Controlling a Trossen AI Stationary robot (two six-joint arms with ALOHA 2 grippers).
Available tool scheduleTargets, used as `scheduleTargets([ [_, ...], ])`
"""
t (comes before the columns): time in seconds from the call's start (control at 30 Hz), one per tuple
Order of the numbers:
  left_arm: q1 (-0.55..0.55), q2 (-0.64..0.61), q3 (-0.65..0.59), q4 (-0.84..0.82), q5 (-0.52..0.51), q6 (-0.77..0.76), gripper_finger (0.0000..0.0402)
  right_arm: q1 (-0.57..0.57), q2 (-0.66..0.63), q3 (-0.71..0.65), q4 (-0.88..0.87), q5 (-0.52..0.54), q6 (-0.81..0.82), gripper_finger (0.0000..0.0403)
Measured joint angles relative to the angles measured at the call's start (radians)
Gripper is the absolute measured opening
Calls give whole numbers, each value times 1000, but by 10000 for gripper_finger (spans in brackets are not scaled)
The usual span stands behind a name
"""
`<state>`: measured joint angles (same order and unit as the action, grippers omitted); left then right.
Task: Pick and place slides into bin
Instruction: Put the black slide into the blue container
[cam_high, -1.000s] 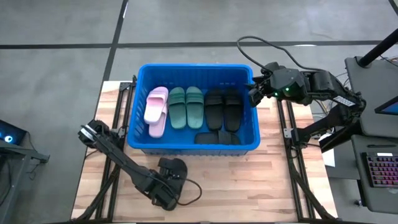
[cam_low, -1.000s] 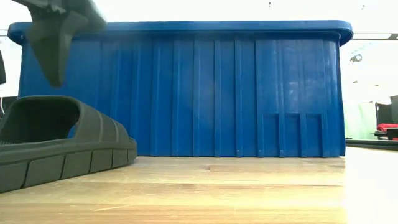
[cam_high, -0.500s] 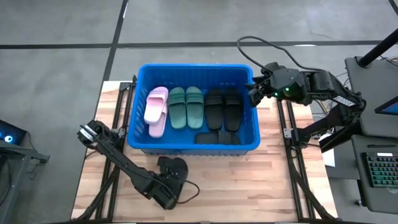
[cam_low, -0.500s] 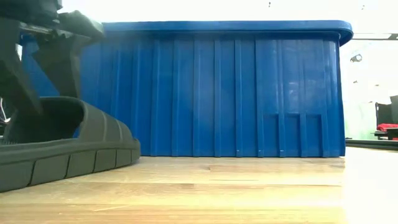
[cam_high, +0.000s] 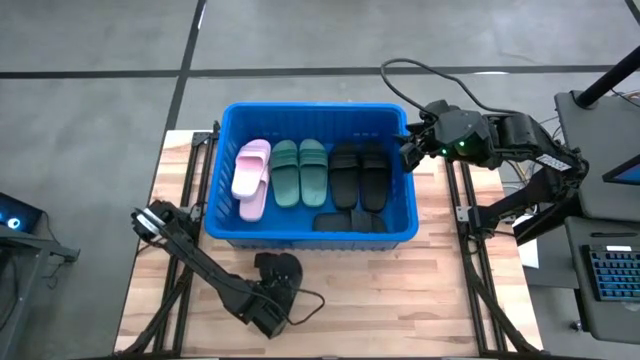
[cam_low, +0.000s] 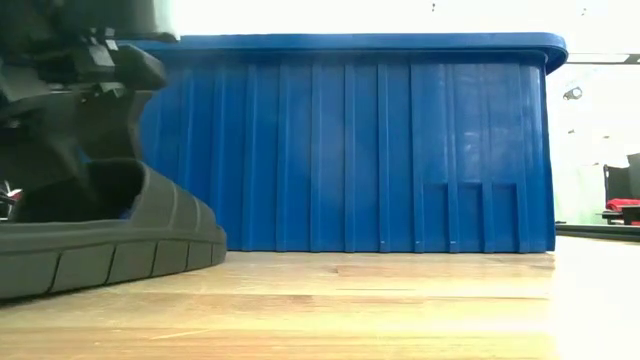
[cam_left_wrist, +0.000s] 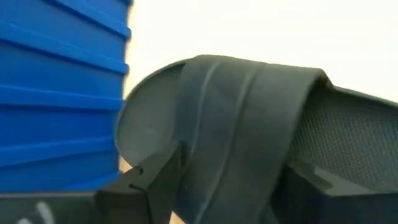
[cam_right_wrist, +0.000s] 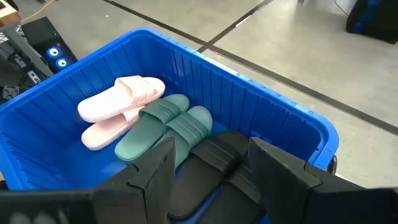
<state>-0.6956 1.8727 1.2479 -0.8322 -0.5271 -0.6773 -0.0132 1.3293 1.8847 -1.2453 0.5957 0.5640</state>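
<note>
One black slide lies sole-down on the wooden table in front of the blue bin. My left gripper is down over the slide, open, with one finger on each side of the wide strap. In the low view the left gripper stands over the slide. Inside the bin lie a pink pair, a green pair and black slides. My right gripper hovers open over the bin's far right corner, holding nothing. My left gripper's fingers come from above, slanting down, and lie across the black slide's strap, one at its toe-side edge and one at its heel-side edge. I cannot tell whether they touch the strap. The slide rests flat on the table.
The bin's near wall stands close behind the slide. Bare wooden table stretches to the right of the slide. Metal frame rails run along both table sides, and a keyboard sits off the table at the right.
My left gripper has come down over the black slide and rolled somewhat, so its fingers now straddle the strap. The slide has stayed where it was.
</note>
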Motion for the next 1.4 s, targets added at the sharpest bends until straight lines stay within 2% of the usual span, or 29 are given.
scheduleTargets([
  [0.13,0,-5,9,3,-1,0,145,0,0,0,0,0,-6,194],
  [0.23,3,-7,10,13,20,-1,87,0,0,0,0,-5,-2,194],
  [0.33,3,-21,10,4,35,-54,23,0,-1,8,7,-59,8,194],
  [0.37,3,-31,10,1,38,-65,13,0,-2,11,9,-73,8,194],
  [0.63,2,-168,17,7,62,-42,2,0,-7,24,8,-132,2,194],
  [0.87,2,-394,18,15,52,-15,1,0,-12,24,10,-133,-16,194],
  [0.97,2,-505,18,43,17,3,1,0,-12,24,29,-153,-39,194],
  [1.07,4,-609,18,146,-63,117,1,0,-11,24,106,-249,-120,194],
  [1.13,13,-666,16,240,-110,249,0,0,-6,24,184,-374,-204,194],
  [1.27,56,-751,11,405,-109,556,0,0,17,24,349,-669,-305,194],
  [1.33,78,-784,10,465,-104,684,0,1,34,24,419,-760,-317,194],
  [1.4,96,-815,11,497,-96,819,0,0,51,24,462,-807,-297,194],
])
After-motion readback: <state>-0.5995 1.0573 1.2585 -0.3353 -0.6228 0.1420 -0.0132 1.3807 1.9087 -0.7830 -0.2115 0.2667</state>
